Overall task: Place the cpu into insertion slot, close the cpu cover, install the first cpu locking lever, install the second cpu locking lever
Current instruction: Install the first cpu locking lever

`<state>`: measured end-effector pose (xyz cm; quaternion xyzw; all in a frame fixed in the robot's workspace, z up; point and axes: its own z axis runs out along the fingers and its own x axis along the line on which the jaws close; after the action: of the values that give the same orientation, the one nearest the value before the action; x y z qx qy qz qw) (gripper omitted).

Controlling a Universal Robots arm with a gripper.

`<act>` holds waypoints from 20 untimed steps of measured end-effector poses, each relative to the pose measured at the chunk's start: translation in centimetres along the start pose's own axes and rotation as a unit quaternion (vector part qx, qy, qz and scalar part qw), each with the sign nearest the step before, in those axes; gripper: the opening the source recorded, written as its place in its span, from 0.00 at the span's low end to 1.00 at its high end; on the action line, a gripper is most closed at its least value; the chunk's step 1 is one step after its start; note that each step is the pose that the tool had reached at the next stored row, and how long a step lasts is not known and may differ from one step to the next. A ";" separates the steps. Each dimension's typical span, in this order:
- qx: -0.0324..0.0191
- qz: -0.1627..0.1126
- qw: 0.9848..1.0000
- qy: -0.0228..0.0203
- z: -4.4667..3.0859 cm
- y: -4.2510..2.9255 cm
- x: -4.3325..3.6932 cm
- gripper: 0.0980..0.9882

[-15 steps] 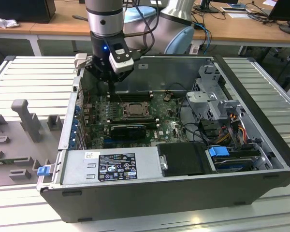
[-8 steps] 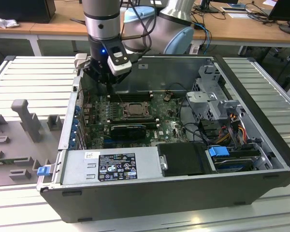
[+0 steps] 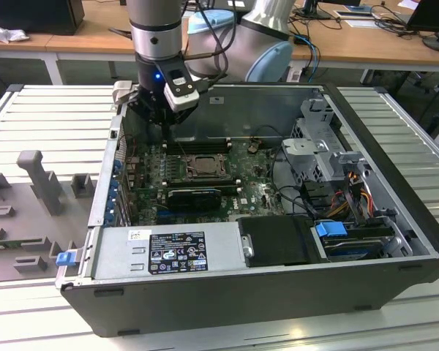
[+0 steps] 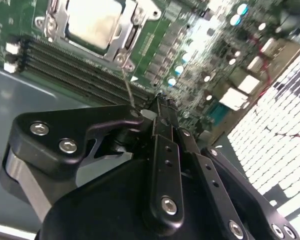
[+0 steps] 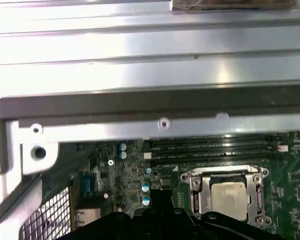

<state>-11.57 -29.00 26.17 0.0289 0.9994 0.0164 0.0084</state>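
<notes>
Your gripper (image 4: 157, 102), fingers pressed together, hovers at ten o'clock of the insertion slot (image 3: 203, 167). The cpu (image 5: 229, 196) sits seated under the cpu cover (image 5: 198, 197); it looks stiff and fragile, so grip edges only.

No print can be made out. The white and black stickers (image 3: 177, 251) on the grey metal power supply box (image 3: 227, 248) carry lettering too small to make out.

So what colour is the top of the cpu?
Silvery-grey metal; the cpu shows best in the first wrist view.
</notes>
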 end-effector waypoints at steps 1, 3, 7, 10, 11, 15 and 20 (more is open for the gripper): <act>0.000 0.000 1.000 0.000 0.09 0.23 -0.11 0.01; 0.000 0.000 1.000 0.001 0.31 0.58 -1.52 0.01; 0.000 -0.001 1.000 0.002 0.37 0.62 -2.33 0.01; 0.000 0.000 1.000 0.002 0.38 0.64 -2.70 0.01; 0.000 -0.001 1.000 0.002 0.38 0.64 -2.79 0.01; 0.000 0.000 1.000 0.002 0.40 0.66 -2.99 0.01; 0.000 0.000 1.000 0.002 0.43 0.67 -3.16 0.01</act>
<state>-8.37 -28.51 25.81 0.0284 0.9994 0.0164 0.0068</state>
